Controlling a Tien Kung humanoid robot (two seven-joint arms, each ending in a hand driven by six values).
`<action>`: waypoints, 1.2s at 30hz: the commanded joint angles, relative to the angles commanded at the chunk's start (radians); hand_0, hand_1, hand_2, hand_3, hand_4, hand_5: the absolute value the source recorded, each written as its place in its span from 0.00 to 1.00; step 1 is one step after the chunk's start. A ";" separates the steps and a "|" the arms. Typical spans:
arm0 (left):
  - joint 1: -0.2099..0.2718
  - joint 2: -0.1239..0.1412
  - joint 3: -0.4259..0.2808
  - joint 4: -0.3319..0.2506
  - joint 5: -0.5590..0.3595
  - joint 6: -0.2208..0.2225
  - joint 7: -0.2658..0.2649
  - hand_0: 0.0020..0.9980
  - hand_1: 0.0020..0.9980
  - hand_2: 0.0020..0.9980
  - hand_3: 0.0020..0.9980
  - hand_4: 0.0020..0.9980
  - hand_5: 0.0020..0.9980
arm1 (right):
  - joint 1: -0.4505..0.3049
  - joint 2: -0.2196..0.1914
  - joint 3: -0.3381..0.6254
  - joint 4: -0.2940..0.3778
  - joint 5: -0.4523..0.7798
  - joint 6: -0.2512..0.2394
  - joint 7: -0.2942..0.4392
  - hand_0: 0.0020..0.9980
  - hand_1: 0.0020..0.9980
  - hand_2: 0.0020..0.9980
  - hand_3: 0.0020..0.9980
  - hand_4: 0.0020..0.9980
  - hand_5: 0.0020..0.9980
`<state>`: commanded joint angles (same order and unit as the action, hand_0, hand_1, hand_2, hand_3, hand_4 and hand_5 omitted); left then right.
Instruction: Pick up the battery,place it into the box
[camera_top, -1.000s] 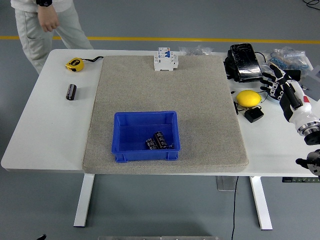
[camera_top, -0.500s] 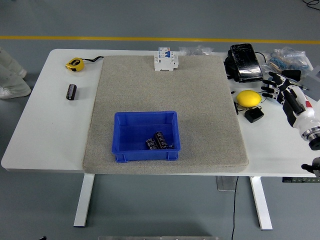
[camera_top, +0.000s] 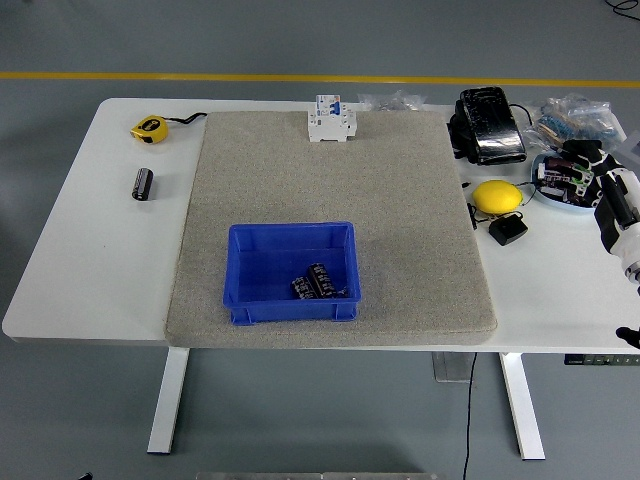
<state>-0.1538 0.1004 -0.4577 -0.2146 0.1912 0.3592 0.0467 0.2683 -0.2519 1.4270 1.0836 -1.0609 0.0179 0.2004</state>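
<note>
A black cylindrical battery (camera_top: 143, 184) lies on the bare white table, left of the grey mat (camera_top: 400, 220). The blue box (camera_top: 240, 272) sits on the mat's near middle, with two dark batteries (camera_top: 312, 282) lying inside at its near right. My right hand (camera_top: 585, 178) is at the table's far right edge, fingers relaxed and holding nothing, far from the battery and the box. My left arm is out of view.
A yellow tape measure (camera_top: 150, 128) lies at the back left and a white circuit breaker (camera_top: 331, 120) at the mat's far edge. At the right are a black pack (camera_top: 489, 125), a yellow round object (camera_top: 497, 196), a black adapter (camera_top: 508, 230) and plastic bags (camera_top: 580, 115).
The person at the far left has walked out of view. My right hand has drawn back to the right, toward the picture's edge. The battery and the box have not moved.
</note>
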 joint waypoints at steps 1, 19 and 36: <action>0.000 0.000 -0.001 0.000 0.001 0.000 0.001 0.71 0.65 0.76 0.70 0.71 0.51 | 0.000 0.001 0.005 0.001 -0.001 0.002 -0.002 0.70 0.71 0.76 0.81 1.00 0.84; 0.001 -0.001 -0.002 0.001 -0.001 0.000 0.002 0.71 0.66 0.77 0.70 0.71 0.51 | -0.007 0.019 0.044 0.016 -0.028 0.000 -0.026 0.73 0.72 0.76 0.80 1.00 0.83; -0.003 -0.001 -0.002 0.002 0.000 -0.001 0.002 0.71 0.66 0.77 0.70 0.72 0.52 | 0.002 0.023 0.042 0.013 -0.037 -0.006 -0.040 0.74 0.73 0.77 0.80 1.00 0.82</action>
<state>-0.1568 0.0990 -0.4602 -0.2128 0.1911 0.3585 0.0483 0.2699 -0.2293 1.4692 1.0962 -1.0979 0.0115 0.1601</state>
